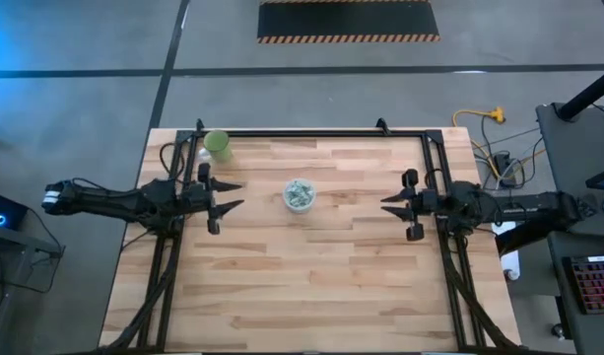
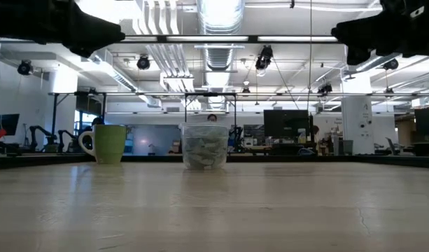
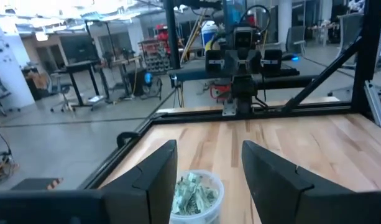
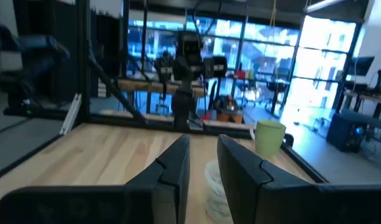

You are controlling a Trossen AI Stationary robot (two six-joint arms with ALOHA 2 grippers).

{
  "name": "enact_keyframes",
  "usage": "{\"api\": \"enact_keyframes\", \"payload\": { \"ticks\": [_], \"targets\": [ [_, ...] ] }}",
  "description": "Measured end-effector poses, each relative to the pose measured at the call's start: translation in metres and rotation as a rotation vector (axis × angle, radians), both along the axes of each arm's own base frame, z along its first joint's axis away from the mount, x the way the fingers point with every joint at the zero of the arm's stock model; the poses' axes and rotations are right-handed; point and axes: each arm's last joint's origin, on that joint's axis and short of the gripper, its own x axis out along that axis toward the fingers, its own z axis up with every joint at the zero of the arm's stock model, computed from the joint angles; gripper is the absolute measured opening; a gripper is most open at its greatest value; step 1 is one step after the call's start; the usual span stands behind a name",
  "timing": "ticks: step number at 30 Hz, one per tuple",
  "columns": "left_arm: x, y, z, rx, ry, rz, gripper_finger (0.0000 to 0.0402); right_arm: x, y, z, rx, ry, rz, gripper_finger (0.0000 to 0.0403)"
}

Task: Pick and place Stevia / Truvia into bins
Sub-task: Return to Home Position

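While hovering level | left hand (image 1: 234, 195) spread | right hand (image 1: 388, 203) seemingly ajar

Open workshop hall, grey concrete floor (image 1: 85, 39).
Pale wooden worktop (image 1: 311, 266); black hazard-edged mat (image 1: 348, 20) beyond it; ceiling ducts (image 2: 217, 14) overhead; tall bright windows (image 4: 327, 43) behind.

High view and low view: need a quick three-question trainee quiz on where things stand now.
1. True or false: the Stevia packets sit inside the clear cup.
2. The green mug stands nearer which arm? A) left B) right
3. Fill in: the left end effector and right end effector, both open and either side of the cup, hold ____.
Key: 1 true; 2 A; 3 nothing.
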Motion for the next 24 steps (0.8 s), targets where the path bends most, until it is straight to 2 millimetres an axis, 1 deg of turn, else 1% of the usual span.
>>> {"api": "enact_keyframes", "payload": {
  "ticks": [3, 6, 8, 13, 16, 17, 19, 24],
  "targets": [
    [-0.006, 0.001, -0.006, 0.004, -0.024, 0.000, 0.0164, -0.005, 0.000, -0.002, 0.005, -0.023, 0.006, 0.0073],
    [-0.013, 0.001, -0.009, 0.001, -0.071, -0.002, 0.0164, -0.009, 0.001, -0.004, -0.004, -0.009, 0.045, 0.0073],
    [-0.017, 0.002, -0.015, 0.001, -0.083, -0.002, 0.0164, -0.011, 0.002, -0.006, -0.002, 0.007, 0.047, 0.0073],
    [-0.029, 0.003, -0.022, -0.006, -0.169, -0.003, 0.0164, -0.019, 0.002, -0.004, -0.003, -0.027, 0.051, 0.0073],
    [-0.036, 0.003, -0.026, -0.001, -0.209, -0.018, 0.0164, -0.023, 0.004, -0.005, -0.013, -0.050, 0.111, 0.0073],
    [-0.037, 0.003, -0.026, -0.001, -0.221, -0.019, 0.0164, -0.023, 0.004, -0.007, -0.020, -0.053, 0.139, 0.0073],
    [-0.034, 0.002, -0.033, 0.004, -0.172, -0.020, 0.0164, -0.024, 0.005, -0.011, -0.027, -0.049, 0.171, 0.0073],
    [-0.032, 0.002, -0.034, 0.005, -0.166, -0.021, 0.0164, -0.026, 0.005, -0.022, -0.020, -0.044, 0.172, 0.0073]
  ]
}}
